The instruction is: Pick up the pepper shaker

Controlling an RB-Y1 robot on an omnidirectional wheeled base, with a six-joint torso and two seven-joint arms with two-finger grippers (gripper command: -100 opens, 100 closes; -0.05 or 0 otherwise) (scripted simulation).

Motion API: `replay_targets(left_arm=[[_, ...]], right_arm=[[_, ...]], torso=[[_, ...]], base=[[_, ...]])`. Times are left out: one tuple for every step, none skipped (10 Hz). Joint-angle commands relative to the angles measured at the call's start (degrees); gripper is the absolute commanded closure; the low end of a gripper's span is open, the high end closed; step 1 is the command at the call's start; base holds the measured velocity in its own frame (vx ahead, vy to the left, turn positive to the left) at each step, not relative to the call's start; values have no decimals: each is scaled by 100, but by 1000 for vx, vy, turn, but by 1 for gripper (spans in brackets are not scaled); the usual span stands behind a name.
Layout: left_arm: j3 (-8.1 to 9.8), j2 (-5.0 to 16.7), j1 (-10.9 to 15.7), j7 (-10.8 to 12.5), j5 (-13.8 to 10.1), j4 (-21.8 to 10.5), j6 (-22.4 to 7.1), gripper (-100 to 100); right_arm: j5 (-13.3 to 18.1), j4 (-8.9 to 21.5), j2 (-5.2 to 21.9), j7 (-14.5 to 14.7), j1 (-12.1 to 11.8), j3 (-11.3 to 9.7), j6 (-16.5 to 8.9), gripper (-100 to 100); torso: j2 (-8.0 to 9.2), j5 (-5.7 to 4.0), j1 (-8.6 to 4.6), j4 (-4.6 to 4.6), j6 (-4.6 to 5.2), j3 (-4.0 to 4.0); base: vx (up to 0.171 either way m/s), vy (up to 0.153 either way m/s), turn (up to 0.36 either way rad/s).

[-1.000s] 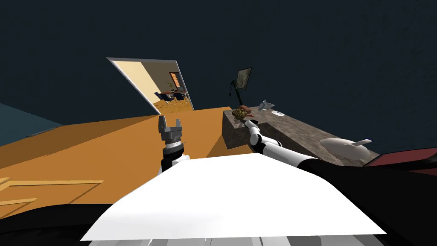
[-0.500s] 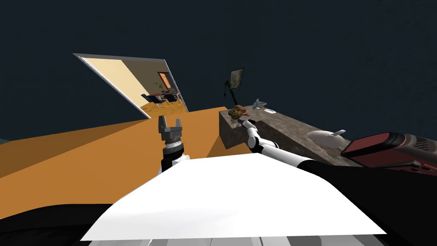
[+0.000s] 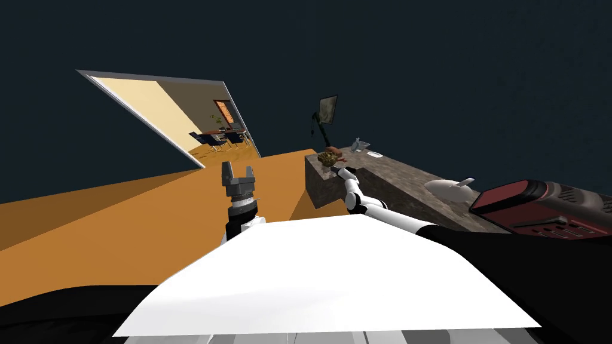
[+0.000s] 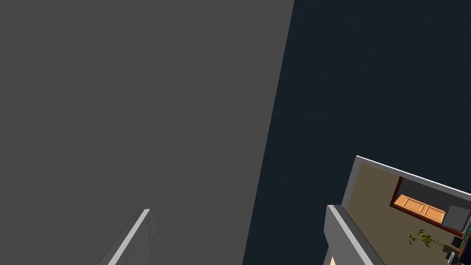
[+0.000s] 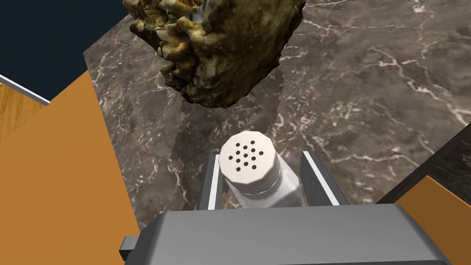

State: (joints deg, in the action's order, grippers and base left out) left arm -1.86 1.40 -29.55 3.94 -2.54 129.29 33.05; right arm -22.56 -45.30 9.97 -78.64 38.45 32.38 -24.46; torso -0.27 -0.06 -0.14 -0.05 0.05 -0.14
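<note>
The pepper shaker (image 5: 249, 162), pale with a white cap full of small holes, sits between the fingers of my right gripper (image 5: 261, 157), which stand open around it. Below it lies the dark marble counter (image 5: 368, 92). In the head view my right gripper (image 3: 343, 172) is stretched out over the far left end of that counter (image 3: 400, 179). My left gripper (image 3: 239, 175) is held up over the orange floor, left of the counter, open with nothing between its fingers (image 4: 133, 232).
A lumpy brown-gold object (image 5: 216, 46) sits on the counter just beyond the shaker, also in the head view (image 3: 327, 157). Nearer to me lie a white dish with a handle (image 3: 448, 188) and a red appliance (image 3: 538, 206). A doorway (image 3: 179, 119) opens at the left.
My head view has swung: the doorway slid left and the red appliance came in from the right. My right gripper stays at the counter's far left end; my left arm has not moved.
</note>
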Motion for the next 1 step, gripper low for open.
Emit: replay_targets(left_arm=[[0, 0, 0, 0, 0, 0, 0, 0]], right_arm=[[0, 0, 0, 0, 0, 0, 0, 0]], torso=[[0, 0, 0, 0, 0, 0]], base=[[0, 0, 0]])
